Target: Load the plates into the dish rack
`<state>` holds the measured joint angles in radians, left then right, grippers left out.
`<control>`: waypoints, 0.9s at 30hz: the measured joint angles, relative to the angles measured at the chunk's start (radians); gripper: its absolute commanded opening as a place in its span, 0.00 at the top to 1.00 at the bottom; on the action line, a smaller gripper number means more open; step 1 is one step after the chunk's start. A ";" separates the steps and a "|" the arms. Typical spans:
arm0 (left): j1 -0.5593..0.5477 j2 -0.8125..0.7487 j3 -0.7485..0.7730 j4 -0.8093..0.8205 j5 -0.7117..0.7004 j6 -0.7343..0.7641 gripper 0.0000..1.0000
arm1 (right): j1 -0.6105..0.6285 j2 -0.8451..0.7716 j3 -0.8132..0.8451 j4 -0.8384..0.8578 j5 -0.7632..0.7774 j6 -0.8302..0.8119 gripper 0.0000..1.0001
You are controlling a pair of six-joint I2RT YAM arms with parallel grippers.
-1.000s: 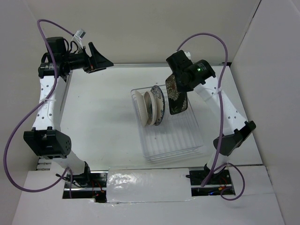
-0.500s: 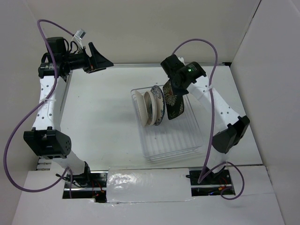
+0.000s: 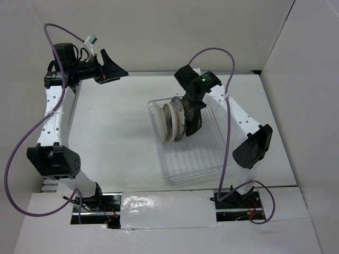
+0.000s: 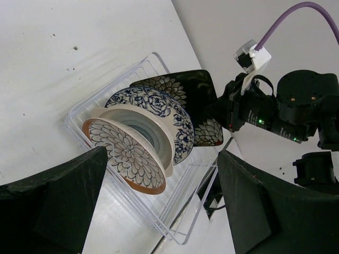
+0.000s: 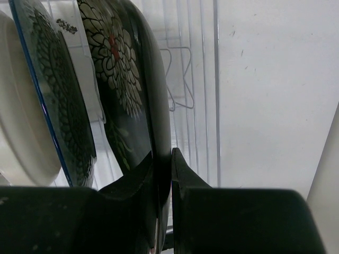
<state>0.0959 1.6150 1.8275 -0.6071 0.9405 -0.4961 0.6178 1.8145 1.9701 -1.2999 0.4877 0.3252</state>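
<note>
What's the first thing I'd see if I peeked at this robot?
Probably the dark flowery plate, pinched on its edge by the right gripper and standing upright at the dish rack in the middle of the table. Beside it, three more plates stand in a row in the rack, and the left gripper hangs open at the far left.

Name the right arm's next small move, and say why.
Probably ease straight down a little before letting go. The right tool is shut on the dark plate by its rim, holding it on edge beside the blue plate standing in the rack. Whether it sits between tines is not visible.
</note>
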 measured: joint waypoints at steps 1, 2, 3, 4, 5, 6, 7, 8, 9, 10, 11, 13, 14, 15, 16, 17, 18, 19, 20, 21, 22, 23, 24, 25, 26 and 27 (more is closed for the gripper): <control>0.000 0.000 -0.001 0.000 0.000 0.000 0.03 | 0.000 0.005 0.000 0.003 0.001 0.001 1.00; 0.000 0.000 -0.002 0.000 -0.001 0.000 0.03 | 0.001 0.009 0.000 0.006 0.001 0.003 1.00; 0.001 0.000 -0.002 0.000 -0.001 0.000 0.03 | 0.001 0.011 -0.002 0.009 0.001 0.003 1.00; 0.001 0.000 -0.002 0.000 -0.001 0.000 0.03 | 0.001 0.011 -0.005 0.013 0.000 0.003 1.00; 0.001 0.000 -0.002 0.000 -0.001 0.000 0.03 | 0.001 0.011 -0.007 0.015 0.000 0.003 0.99; 0.001 0.000 -0.002 0.000 -0.001 0.000 0.03 | 0.001 0.011 -0.007 0.017 -0.002 0.003 0.97; 0.001 0.000 -0.002 0.000 -0.001 0.000 0.03 | 0.001 0.011 -0.008 0.018 -0.002 0.003 0.96; 0.001 0.000 -0.002 0.000 -0.001 0.000 0.03 | 0.001 0.011 -0.009 0.019 -0.003 0.003 0.94; 0.001 0.000 -0.002 0.000 -0.001 0.000 0.03 | 0.001 0.011 -0.009 0.019 -0.003 0.003 0.93; 0.001 0.000 -0.002 0.000 -0.001 0.001 0.03 | 0.001 0.013 -0.009 0.019 -0.003 0.003 0.90; 0.001 0.000 -0.002 0.000 -0.001 0.001 0.03 | 0.001 0.014 -0.009 0.020 -0.003 0.003 0.87; 0.001 0.000 -0.002 0.000 -0.001 0.001 0.03 | 0.001 0.018 -0.009 0.021 -0.005 0.003 0.80; 0.001 0.000 -0.002 0.000 -0.001 0.001 0.03 | 0.001 0.020 -0.009 0.021 -0.006 0.003 0.76; 0.001 0.000 -0.002 0.000 -0.001 0.001 0.03 | 0.001 0.022 -0.009 0.030 -0.014 0.004 0.73; 0.001 0.000 -0.002 0.000 -0.001 0.001 0.03 | 0.002 0.023 -0.009 0.047 -0.021 0.006 0.66; 0.002 0.000 -0.002 0.000 -0.001 0.001 0.03 | 0.002 0.026 -0.009 0.063 -0.026 0.008 0.63; 0.002 0.000 -0.002 0.000 -0.001 0.001 0.03 | 0.002 0.028 -0.009 0.072 -0.032 0.010 0.62; 0.002 0.000 -0.002 0.000 -0.001 0.001 0.03 | 0.002 0.030 -0.009 0.080 -0.037 0.010 0.57; 0.002 -0.001 -0.002 0.000 -0.001 0.001 0.03 | 0.004 0.032 -0.009 0.083 -0.037 0.011 0.49; 0.002 0.000 -0.002 0.000 -0.001 0.001 0.03 | 0.006 0.034 -0.008 0.084 -0.038 0.016 0.44; 0.002 0.000 -0.002 0.000 -0.001 0.001 0.03 | 0.007 0.035 -0.006 0.084 -0.036 0.017 0.40; 0.002 0.000 -0.002 0.000 -0.001 0.001 0.03 | 0.007 0.035 -0.006 0.083 -0.036 0.018 0.34; 0.002 0.000 -0.002 0.000 -0.001 0.001 0.03 | 0.008 0.037 -0.005 0.083 -0.032 0.020 0.31; 0.002 -0.001 -0.002 0.000 -0.001 0.001 0.03 | 0.008 0.037 -0.002 0.082 -0.031 0.020 0.28; 0.002 -0.001 -0.004 0.001 0.000 0.001 0.03 | 0.008 0.037 0.002 0.083 -0.028 0.020 0.25; 0.002 -0.002 -0.008 0.002 -0.001 0.001 0.03 | 0.008 0.037 0.006 0.083 -0.026 0.020 0.24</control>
<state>0.0978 1.6127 1.8194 -0.6056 0.9398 -0.4953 0.6258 1.8511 1.9762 -1.2171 0.4614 0.3454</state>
